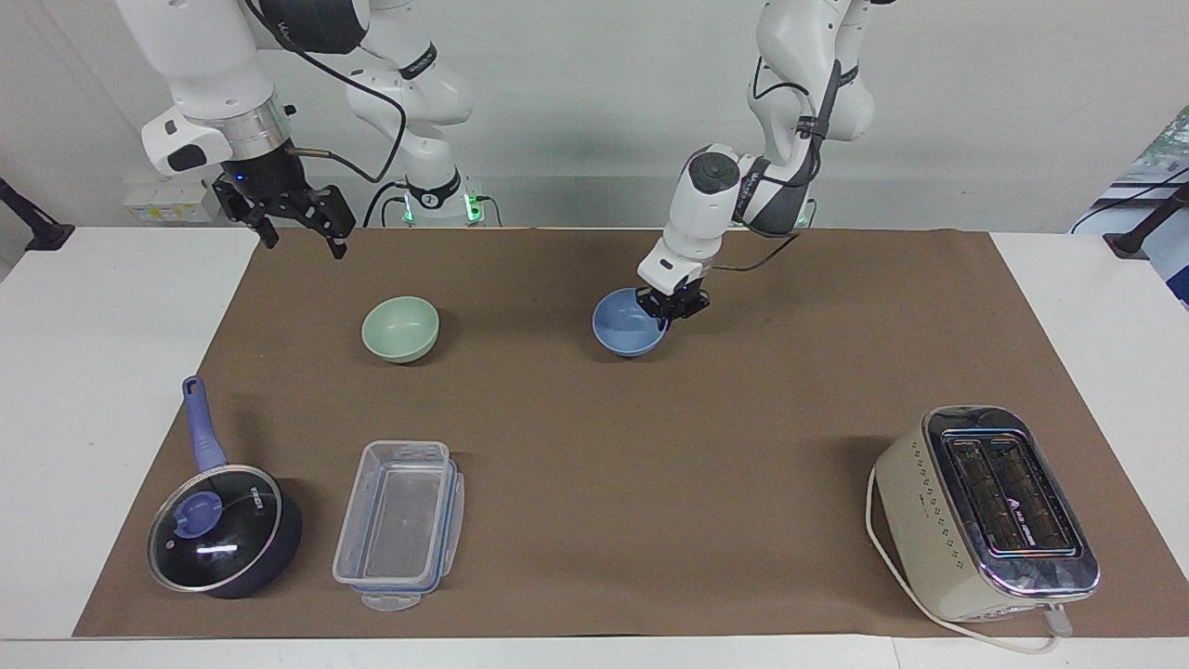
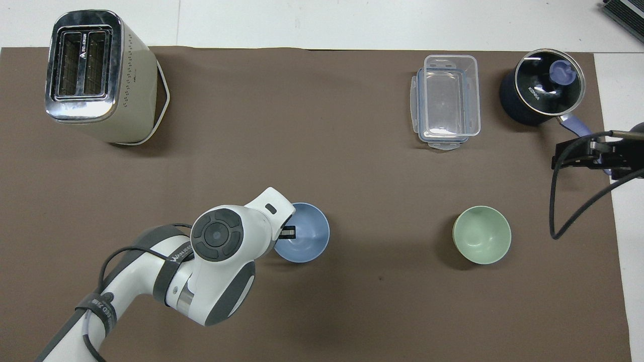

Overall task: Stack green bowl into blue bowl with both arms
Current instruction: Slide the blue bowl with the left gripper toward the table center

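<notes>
The blue bowl [image 1: 624, 336] [image 2: 307, 241] is near the middle of the brown mat, upright, at or just above the mat. My left gripper [image 1: 671, 308] [image 2: 288, 233] is shut on its rim, on the side toward the left arm's end. The green bowl [image 1: 400, 329] [image 2: 482, 235] sits upright and empty on the mat, beside the blue bowl toward the right arm's end, well apart from it. My right gripper [image 1: 290, 221] [image 2: 583, 154] is open and empty, raised over the mat's edge at the right arm's end.
A cream toaster [image 1: 989, 511] [image 2: 93, 75] stands far from the robots at the left arm's end. A clear plastic container [image 1: 399, 525] [image 2: 447, 100] and a lidded dark pot with a blue handle [image 1: 223, 530] [image 2: 541, 93] lie farther from the robots than the green bowl.
</notes>
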### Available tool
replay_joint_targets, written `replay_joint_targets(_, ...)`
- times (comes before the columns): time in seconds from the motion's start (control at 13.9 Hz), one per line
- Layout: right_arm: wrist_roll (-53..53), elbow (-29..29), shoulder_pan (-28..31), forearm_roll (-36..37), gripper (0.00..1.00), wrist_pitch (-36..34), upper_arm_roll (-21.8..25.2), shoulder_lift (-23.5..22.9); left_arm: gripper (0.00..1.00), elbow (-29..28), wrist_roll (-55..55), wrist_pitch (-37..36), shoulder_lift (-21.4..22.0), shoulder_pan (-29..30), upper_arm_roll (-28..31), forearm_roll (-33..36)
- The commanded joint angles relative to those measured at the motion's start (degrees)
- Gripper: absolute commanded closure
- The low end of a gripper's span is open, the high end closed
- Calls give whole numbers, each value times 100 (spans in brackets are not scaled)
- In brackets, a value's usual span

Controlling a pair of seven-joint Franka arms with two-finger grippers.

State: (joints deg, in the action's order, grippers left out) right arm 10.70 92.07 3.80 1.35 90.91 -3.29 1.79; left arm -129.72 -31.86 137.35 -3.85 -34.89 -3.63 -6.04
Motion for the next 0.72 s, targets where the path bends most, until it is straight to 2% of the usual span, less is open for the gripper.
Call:
replay_joint_targets(0.0, -209, 338, 113, -73, 0, 260, 4, 163, 0, -54, -13, 73, 25, -97, 117, -55)
replay_joint_targets(0.22, -332, 382, 121, -73, 0, 278, 4, 163, 0, 209, 57, 3, -37, 52, 144, 7)
replay_joint_targets(0.36, -411, 636, 200, -73, 0, 278, 4, 224, 0, 402, 57, -111, -36, 263, 144, 7)
replay_joint_targets(0.5, -779, 1118, 341, -82, 0, 417, 4, 330, 0, 639, 310, -269, -54, 578, 153, 7)
replay_joint_targets(0.65, -1077, 1925, 595, -82, 0, 1022, 4, 584, 0, 833, 697, -515, -54, 921, 144, 7)
